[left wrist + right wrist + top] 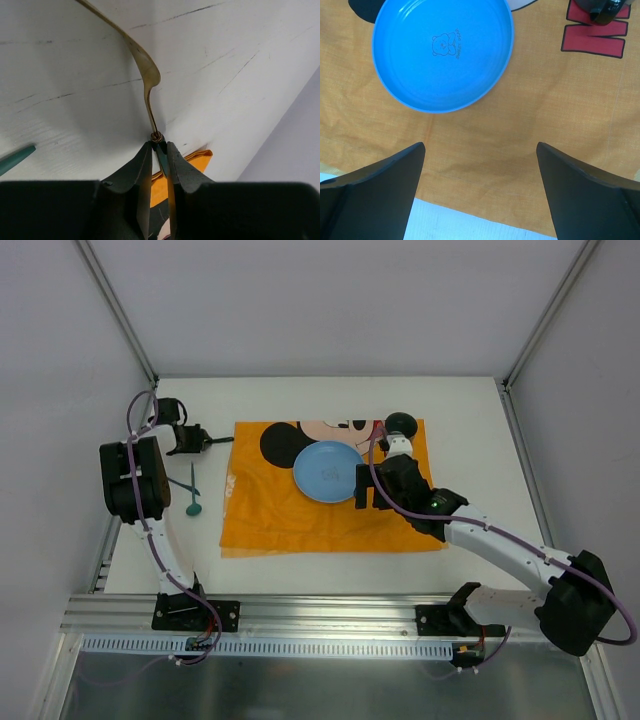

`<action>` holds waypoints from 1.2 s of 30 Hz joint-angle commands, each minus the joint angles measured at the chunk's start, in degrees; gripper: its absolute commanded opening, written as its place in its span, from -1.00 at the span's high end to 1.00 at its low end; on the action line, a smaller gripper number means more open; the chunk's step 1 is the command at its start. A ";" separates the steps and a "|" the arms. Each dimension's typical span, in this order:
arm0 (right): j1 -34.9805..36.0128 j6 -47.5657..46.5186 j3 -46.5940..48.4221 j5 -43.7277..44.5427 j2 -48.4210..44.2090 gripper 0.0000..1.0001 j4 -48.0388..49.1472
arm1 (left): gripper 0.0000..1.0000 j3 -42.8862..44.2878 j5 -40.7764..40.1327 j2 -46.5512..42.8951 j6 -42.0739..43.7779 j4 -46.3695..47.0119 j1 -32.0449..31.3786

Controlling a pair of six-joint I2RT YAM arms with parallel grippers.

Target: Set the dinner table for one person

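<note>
While left claw (159, 145) pinches utensil (147, 70), right claw (480, 146) gapes

Plate (442, 55) is lying on mat (520, 125) ahead of right claw (480, 145); fork (145, 65) is sticking out ahead of left claw (159, 145), spoon (15, 157) to its left

White dinner table (465, 420), flat and rectangular.
It fills the frame's middle, with an aluminium rail (330, 614) along its lower edge.
</note>
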 commanded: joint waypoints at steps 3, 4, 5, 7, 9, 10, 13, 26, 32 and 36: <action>-0.28 1.54 -0.75 0.35 -0.60 -0.99 0.67 | 1.00 -0.54 -5.32 -1.61 9.29 -8.74 -0.28; -0.28 1.71 -0.66 0.17 -0.42 -0.99 0.67 | 1.00 -0.19 -5.32 -2.14 10.43 -8.82 -0.54; -0.19 1.80 -0.58 -0.09 -0.16 -0.99 0.76 | 1.00 -0.10 -5.32 -3.27 12.01 -8.83 -0.63; -0.11 1.98 -0.31 -0.27 0.28 -0.99 0.93 | 1.00 1.03 -5.41 -4.16 14.91 -8.83 -0.80; -0.02 1.98 -0.05 -0.01 0.54 -0.99 1.11 | 1.00 2.18 -5.06 -4.51 16.50 -8.83 -0.89; 0.07 2.06 0.04 0.08 0.72 -0.99 1.02 | 1.00 2.53 -4.01 -4.69 17.90 -8.74 -0.80; 0.16 1.71 0.83 0.52 0.72 -0.99 0.41 | 1.00 3.76 -2.78 -6.00 20.89 -8.83 -1.51; 0.33 1.01 2.50 3.07 -1.91 -0.99 -2.93 | 1.00 7.55 1.80 -13.04 29.78 -8.82 -6.86; 0.51 0.57 3.29 4.83 -3.67 -0.99 -5.74 | 1.00 5.44 -0.05 -18.57 32.06 -9.18 -12.83; 0.51 -0.04 3.55 6.85 -6.92 -0.99 -8.55 | 1.00 5.08 -0.05 -20.33 34.34 -9.26 -20.65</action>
